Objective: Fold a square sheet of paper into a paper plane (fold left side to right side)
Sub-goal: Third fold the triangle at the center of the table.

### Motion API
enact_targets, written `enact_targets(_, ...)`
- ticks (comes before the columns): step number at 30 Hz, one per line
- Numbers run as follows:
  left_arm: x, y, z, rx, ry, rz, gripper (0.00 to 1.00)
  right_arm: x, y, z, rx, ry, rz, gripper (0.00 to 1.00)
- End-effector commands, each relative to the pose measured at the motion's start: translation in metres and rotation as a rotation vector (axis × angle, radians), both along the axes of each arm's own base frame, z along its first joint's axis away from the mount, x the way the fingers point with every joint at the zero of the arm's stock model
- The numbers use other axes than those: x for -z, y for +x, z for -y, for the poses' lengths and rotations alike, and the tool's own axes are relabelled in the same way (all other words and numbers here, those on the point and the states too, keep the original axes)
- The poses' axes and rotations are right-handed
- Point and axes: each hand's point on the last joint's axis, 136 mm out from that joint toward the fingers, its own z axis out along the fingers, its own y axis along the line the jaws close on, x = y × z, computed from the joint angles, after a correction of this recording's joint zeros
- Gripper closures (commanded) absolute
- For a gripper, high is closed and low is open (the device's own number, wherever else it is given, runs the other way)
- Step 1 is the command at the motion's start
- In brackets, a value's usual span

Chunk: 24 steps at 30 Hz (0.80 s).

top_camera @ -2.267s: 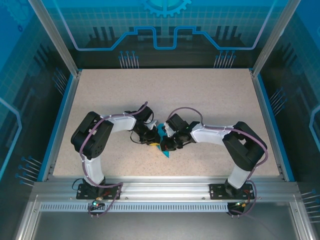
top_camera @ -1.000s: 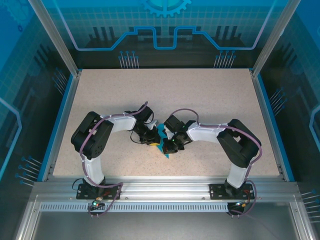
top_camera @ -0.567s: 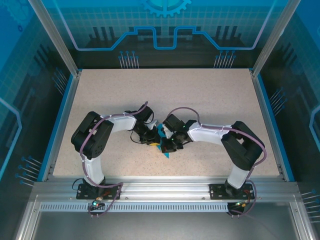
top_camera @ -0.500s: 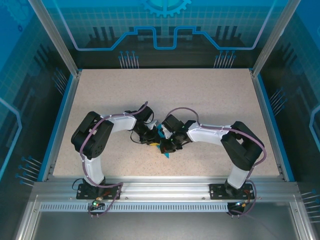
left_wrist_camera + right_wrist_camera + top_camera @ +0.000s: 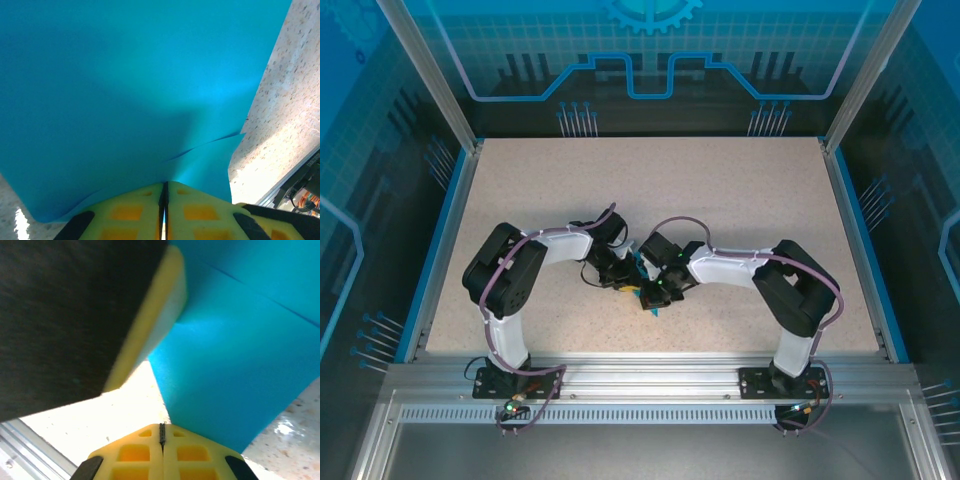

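Observation:
The teal sheet of paper, folded narrow, lies at the table's middle between both grippers, its pointed tip toward the near edge. In the left wrist view the paper rises right off the fingertips, with a crease running into them. My left gripper is shut and seems to pinch the paper's edge; from above it sits at the paper's left side. My right gripper is shut with nothing between its fingers, its tips touching the paper's lower edge. From above it is over the paper.
The left gripper's yellow finger and dark body crowd the upper left of the right wrist view. The speckled table is ringed by a blue rim and glass walls. An aluminium rail runs along the near edge.
The right arm has sunk a little, lowering and slightly turning its shut gripper over the paper. The left arm has stayed still.

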Motion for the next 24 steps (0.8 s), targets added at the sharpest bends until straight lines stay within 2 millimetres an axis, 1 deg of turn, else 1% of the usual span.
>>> enact_targets(1,0.043,-0.027,-0.03,0.029,0.2,-0.081,0.87,0.001,-0.001,0.005,-0.022,-0.056,0.003,0.96)
enact_targets(8,0.043,-0.026,-0.03,0.029,0.203,-0.078,0.87,0.001,0.0,0.009,-0.031,-0.086,0.016,0.96)
enact_targets(17,0.043,-0.026,-0.031,0.031,0.207,-0.079,0.87,0.008,-0.006,0.013,-0.028,-0.099,-0.011,0.95)
enact_targets(24,0.044,-0.026,-0.031,0.034,0.213,-0.079,0.87,0.012,-0.01,0.02,-0.032,-0.13,-0.028,0.96)
